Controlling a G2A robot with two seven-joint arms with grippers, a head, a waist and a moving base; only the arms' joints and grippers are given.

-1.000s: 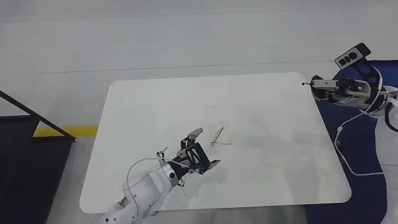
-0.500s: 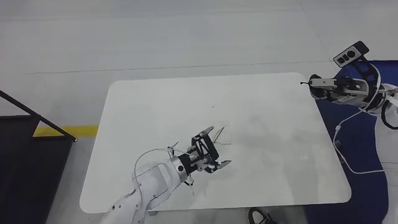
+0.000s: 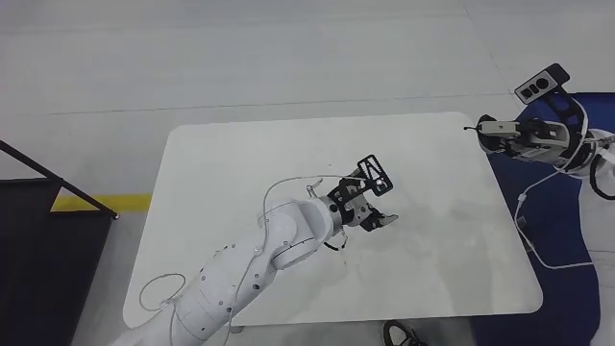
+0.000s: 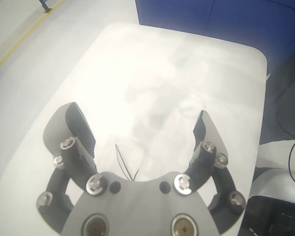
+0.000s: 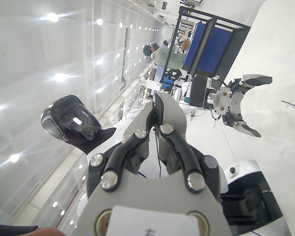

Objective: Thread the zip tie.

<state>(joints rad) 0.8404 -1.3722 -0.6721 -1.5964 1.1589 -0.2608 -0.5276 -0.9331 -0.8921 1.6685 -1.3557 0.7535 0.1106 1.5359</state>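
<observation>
While your left gripper (image 4: 137, 112) hung spread over the zip tie (image 4: 120, 158), right gripper (image 5: 157, 100) pinched together, the tie looked light and springy; mid-strap seemed the best hold.

- table (image 3: 432, 269), middle of the top view: smooth matt white top, faintly smudged.
- left gripper (image 4: 137, 124): brushed grey metal, shiny screws, black ribbed pads (image 4: 81, 126).
- zip tie (image 4: 121, 159): thin black plastic.
- floor (image 3: 288, 38): pale, smooth.

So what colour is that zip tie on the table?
Black. The zip tie shows best in the left wrist view, on the white table.
</observation>
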